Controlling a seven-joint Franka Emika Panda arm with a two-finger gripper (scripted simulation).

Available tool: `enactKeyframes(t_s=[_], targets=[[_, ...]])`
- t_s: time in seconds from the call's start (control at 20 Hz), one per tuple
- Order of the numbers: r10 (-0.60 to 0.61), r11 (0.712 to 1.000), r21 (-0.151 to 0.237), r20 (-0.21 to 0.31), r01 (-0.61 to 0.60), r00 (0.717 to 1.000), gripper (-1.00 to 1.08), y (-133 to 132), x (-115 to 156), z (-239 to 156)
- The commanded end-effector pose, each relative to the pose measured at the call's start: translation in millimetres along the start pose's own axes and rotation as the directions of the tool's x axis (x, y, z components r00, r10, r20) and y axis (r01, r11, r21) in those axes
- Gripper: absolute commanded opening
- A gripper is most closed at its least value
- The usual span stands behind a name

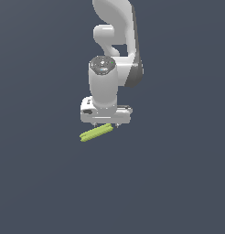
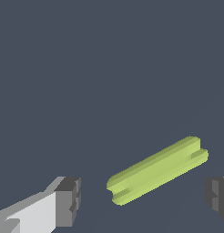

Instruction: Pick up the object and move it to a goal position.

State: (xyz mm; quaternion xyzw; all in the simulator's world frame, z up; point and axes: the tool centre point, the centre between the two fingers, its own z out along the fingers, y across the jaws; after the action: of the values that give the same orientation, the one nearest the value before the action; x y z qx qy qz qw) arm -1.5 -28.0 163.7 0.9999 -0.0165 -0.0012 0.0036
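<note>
The object, a slim lime-green rod [image 1: 96, 132], lies on the dark floor just below the white arm's hand in the exterior view, tilted with its end toward that view's right slightly higher. My gripper [image 1: 105, 124] hangs directly over it, fingertips barely showing. In the wrist view the rod [image 2: 157, 170] lies slantwise between the two dark finger pads [image 2: 68, 201], which stand wide apart on either side without touching it. The gripper [image 2: 143, 198] is open with nothing held.
A plain dark grey floor [image 1: 178, 183] fills both views. The white arm [image 1: 115, 41] rises above the hand. No other objects or any goal marker show.
</note>
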Motion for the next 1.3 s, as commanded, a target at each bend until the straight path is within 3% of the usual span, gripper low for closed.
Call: enactKeyframes(t_s=[0.0, 0.8, 1.25], targets=[[0.0, 1.0, 0.0, 0.0, 0.0, 1.0, 1.0, 0, 0, 0], [0.009, 1.0, -0.005, -0.02, -0.009, 1.0, 1.0, 4, 1, -22], [0.124, 0.992, 0.005, -0.016, -0.124, 0.992, 1.0, 9, -3, -7]])
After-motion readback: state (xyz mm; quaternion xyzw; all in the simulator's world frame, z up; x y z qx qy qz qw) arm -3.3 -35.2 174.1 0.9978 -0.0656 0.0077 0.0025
